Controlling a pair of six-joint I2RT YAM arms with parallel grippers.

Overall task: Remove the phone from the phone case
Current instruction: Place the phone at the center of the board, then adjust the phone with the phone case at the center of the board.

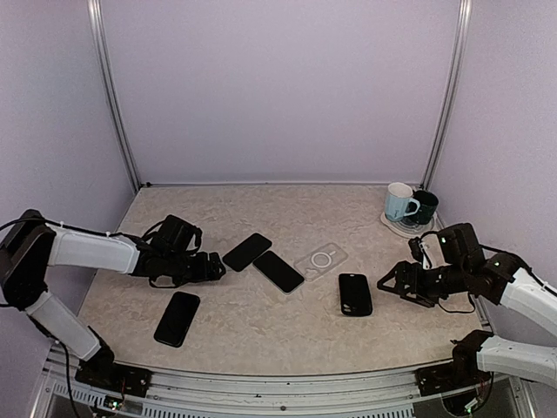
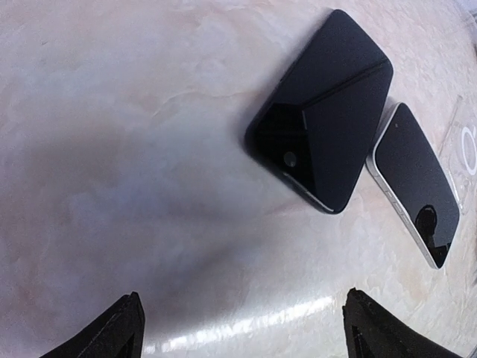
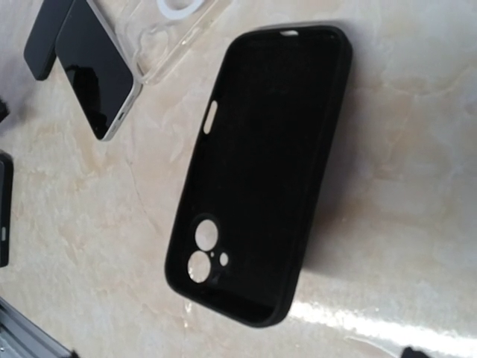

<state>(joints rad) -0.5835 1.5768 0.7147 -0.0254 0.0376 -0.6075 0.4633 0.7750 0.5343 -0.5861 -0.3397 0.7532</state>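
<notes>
left gripper (image 2: 247, 332): jaws wide, holding nothing, low over the table (image 1: 261, 344)
right gripper (image 1: 389, 284): jaws apart, empty, just right of the black case (image 3: 261, 171)
black phone (image 2: 324, 112): flat, bare, just ahead of the left gripper
black case: empty, hollow side up, camera cutouts showing, well apart from the black phone
silver-edged phone (image 2: 417, 183): just beside the black phone
clear case (image 1: 320, 259): between silver-edged phone and black case

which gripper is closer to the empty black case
Right. The right gripper sits just beside the empty black case, on its right; the left gripper is well off to its left, past the clear case.
</notes>
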